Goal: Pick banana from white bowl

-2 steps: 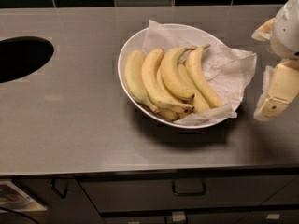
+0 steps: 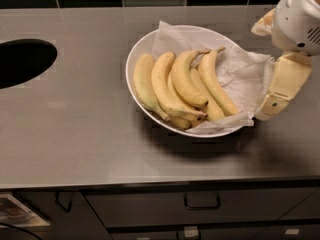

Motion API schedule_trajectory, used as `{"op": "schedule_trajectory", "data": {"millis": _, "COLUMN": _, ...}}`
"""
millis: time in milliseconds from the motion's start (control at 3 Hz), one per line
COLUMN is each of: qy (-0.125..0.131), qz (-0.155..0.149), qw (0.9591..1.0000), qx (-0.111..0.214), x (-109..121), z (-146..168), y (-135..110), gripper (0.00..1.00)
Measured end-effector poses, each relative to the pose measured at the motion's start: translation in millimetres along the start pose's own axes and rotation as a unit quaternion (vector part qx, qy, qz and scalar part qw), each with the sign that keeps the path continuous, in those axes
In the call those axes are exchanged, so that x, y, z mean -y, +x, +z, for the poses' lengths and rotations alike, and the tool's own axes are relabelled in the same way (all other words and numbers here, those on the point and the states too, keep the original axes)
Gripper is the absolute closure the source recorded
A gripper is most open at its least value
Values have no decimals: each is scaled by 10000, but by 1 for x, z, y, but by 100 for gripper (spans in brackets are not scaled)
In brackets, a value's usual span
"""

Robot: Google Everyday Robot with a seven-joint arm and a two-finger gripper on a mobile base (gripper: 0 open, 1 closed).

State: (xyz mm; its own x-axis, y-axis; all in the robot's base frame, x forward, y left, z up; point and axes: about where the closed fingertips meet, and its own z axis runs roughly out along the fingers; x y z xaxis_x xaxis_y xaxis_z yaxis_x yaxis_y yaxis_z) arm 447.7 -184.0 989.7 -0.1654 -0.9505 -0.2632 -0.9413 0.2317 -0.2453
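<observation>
The white bowl [image 2: 145, 44] stands mid-counter, lined with crumpled white paper [image 2: 245, 76]. Several yellow bananas lie side by side in it. The banana [image 2: 186, 78] is the plump, strongly curved one in the middle, stem toward the back, dark tip toward the front, resting on the others. My gripper [image 2: 276, 91] hangs at the bowl's right rim, over the paper's edge, to the right of the bananas and apart from them. It holds nothing that I can see.
A dark round hole [image 2: 22, 61] is cut in the steel counter [image 2: 80, 129] at the far left. A dark tiled wall runs along the back. Drawers with handles [image 2: 201, 202] sit below the counter's front edge.
My gripper has moved a little left and up, closer to the bowl's right rim. The bowl and bananas have not moved.
</observation>
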Motion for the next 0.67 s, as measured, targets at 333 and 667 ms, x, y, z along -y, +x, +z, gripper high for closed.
{"op": "schedule_trajectory", "data": {"millis": 333, "qy": -330, "qz": -588, "qw": 9957, "qx": 635, "x": -3, "z": 1, "y": -61, "gripper": 0}}
{"op": "schedule_trajectory", "data": {"millis": 667, "qy": -330, "qz": -587, "qw": 9957, "qx": 636, "x": -3, "z": 1, "y": -61, "gripper": 0}}
